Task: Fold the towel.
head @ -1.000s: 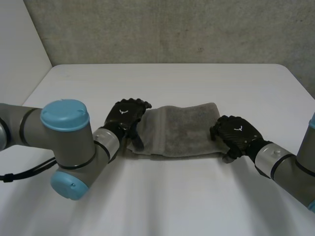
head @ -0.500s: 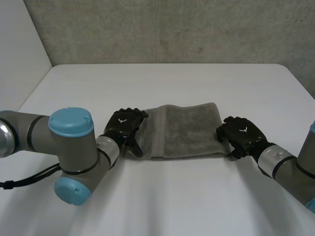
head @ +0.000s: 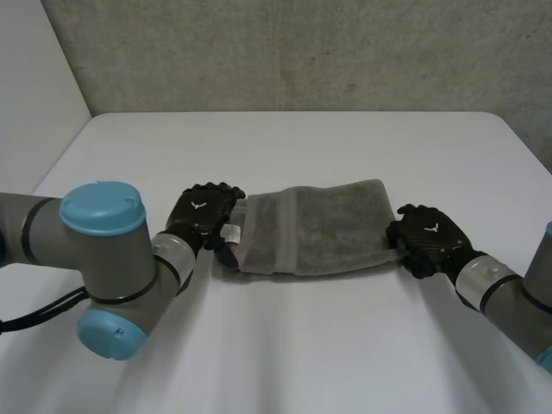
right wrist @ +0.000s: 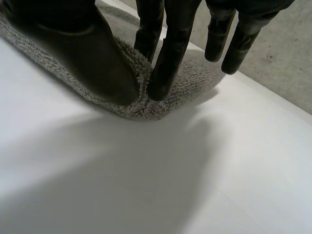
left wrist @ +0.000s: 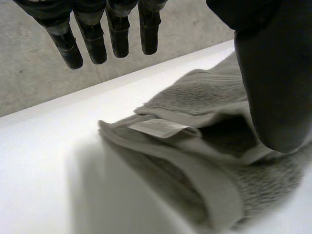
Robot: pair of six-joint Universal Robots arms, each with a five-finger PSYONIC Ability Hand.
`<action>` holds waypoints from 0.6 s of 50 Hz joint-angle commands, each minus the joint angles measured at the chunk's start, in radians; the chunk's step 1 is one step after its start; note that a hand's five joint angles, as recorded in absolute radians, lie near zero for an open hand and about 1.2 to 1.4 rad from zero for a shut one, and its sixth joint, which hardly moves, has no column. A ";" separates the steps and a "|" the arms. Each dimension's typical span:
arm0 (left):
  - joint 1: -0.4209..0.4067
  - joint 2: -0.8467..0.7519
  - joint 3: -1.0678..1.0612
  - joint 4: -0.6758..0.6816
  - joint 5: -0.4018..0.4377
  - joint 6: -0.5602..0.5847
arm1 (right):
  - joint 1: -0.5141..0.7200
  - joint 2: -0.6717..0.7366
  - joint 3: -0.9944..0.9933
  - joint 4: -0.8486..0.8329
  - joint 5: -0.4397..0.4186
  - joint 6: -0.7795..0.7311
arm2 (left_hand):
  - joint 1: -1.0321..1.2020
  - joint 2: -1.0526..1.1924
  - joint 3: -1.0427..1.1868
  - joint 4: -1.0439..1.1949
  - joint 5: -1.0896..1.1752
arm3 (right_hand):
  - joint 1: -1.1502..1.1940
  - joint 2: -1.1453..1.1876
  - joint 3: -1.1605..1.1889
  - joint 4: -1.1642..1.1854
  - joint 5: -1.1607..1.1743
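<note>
While the folded grey towel (head: 319, 228) lies across the middle of the white table (head: 285, 147), the left hand (head: 200, 216) sits at its 9 o'clock end, fingers (left wrist: 117, 34) straight and spread above the cloth, near a white label (left wrist: 158, 127). At the 3 o'clock end, the right hand (head: 429, 237) pinches the towel's edge between its thumb (right wrist: 78, 53) and a finger.

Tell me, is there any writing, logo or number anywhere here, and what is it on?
No word or number can be read.
Tag sewn on the towel: white, any print too small to read.
Backs of the left hand and right hand: a small white emblem on each, no letters.
</note>
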 commanded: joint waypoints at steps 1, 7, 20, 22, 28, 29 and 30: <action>0.034 0.050 -0.040 0.000 0.002 0.000 | -0.062 -0.093 0.016 0.069 -0.066 -0.016 | -0.116 -0.061 -0.043 -0.050 -0.053 | 0.171 0.086 -0.006 -0.060 0.092; 0.053 0.089 -0.068 0.002 0.002 0.000 | -0.062 -0.169 -0.040 0.110 -0.093 -0.039 | -0.116 -0.061 -0.043 -0.050 -0.053 | 0.171 0.086 -0.006 -0.060 0.092; 0.080 0.138 -0.110 0.003 0.002 0.000 | 0.275 -0.131 -0.231 0.110 -0.073 -0.027 | -0.116 -0.061 -0.043 -0.050 -0.053 | 0.171 0.086 -0.006 -0.060 0.092; 0.082 0.141 -0.110 0.003 0.002 0.000 | 0.313 -0.102 -0.260 0.112 -0.067 -0.027 | -0.116 -0.061 -0.043 -0.050 -0.053 | 0.171 0.086 -0.006 -0.060 0.092; 0.093 0.153 -0.111 0.005 -0.006 -0.002 | 0.478 0.023 -0.381 0.113 -0.016 -0.030 | -0.116 -0.061 -0.043 -0.050 -0.053 | 0.171 0.086 -0.006 -0.060 0.092; 0.093 0.153 -0.111 0.005 -0.006 -0.002 | 0.478 0.024 -0.381 0.113 -0.016 -0.030 | -0.116 -0.061 -0.043 -0.050 -0.053 | 0.171 0.086 -0.006 -0.060 0.092; 0.097 0.159 -0.111 0.005 -0.010 -0.002 | 0.508 0.053 -0.409 0.113 -0.004 -0.030 | -0.116 -0.061 -0.043 -0.050 -0.053 | 0.171 0.086 -0.006 -0.060 0.092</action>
